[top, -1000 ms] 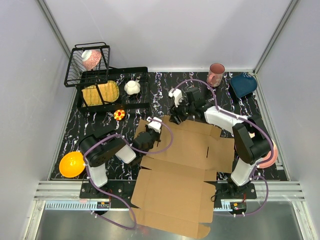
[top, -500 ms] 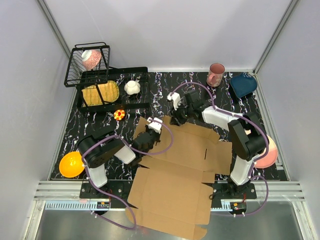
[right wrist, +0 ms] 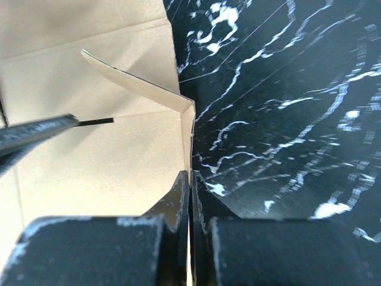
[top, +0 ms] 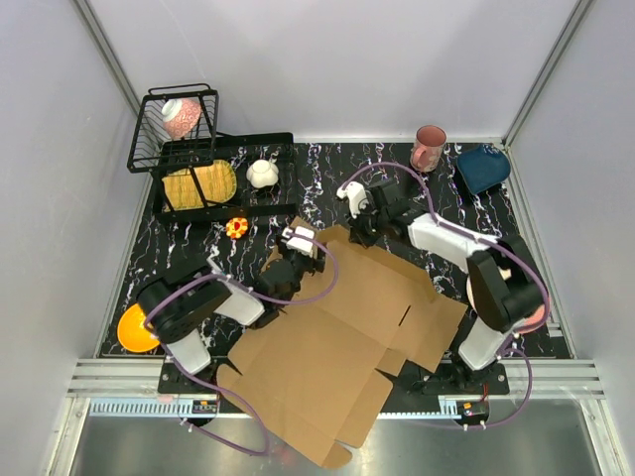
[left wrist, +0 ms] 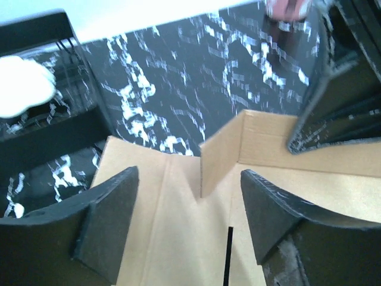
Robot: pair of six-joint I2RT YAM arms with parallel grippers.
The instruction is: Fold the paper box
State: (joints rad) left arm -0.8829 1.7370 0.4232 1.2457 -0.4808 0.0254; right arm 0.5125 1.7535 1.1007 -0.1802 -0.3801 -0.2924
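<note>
Paper box (top: 337, 347) lies mostly flat on the surface (top: 317, 164), long axis 1 to 7 o'clock. Right end effector (right wrist: 190, 182) pinches its raised 12 o'clock flap. Left end effector (left wrist: 189, 179), spread, hovers at the 10 o'clock corner.

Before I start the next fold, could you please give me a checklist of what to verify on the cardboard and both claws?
1. Grip of the right claw on the paper box: ok, its fingers are shut on a raised edge of the cardboard.
2. Whether the left claw is free: ok, it is open above the sheet and holds nothing.
3. Whether the left claw touches the cardboard: cannot tell.
4. Box fully on the table: not ok, its near part overhangs the front edge.
5. Small yellow-red toy clear of the sheet: ok, it sits apart from the far left corner.
</note>
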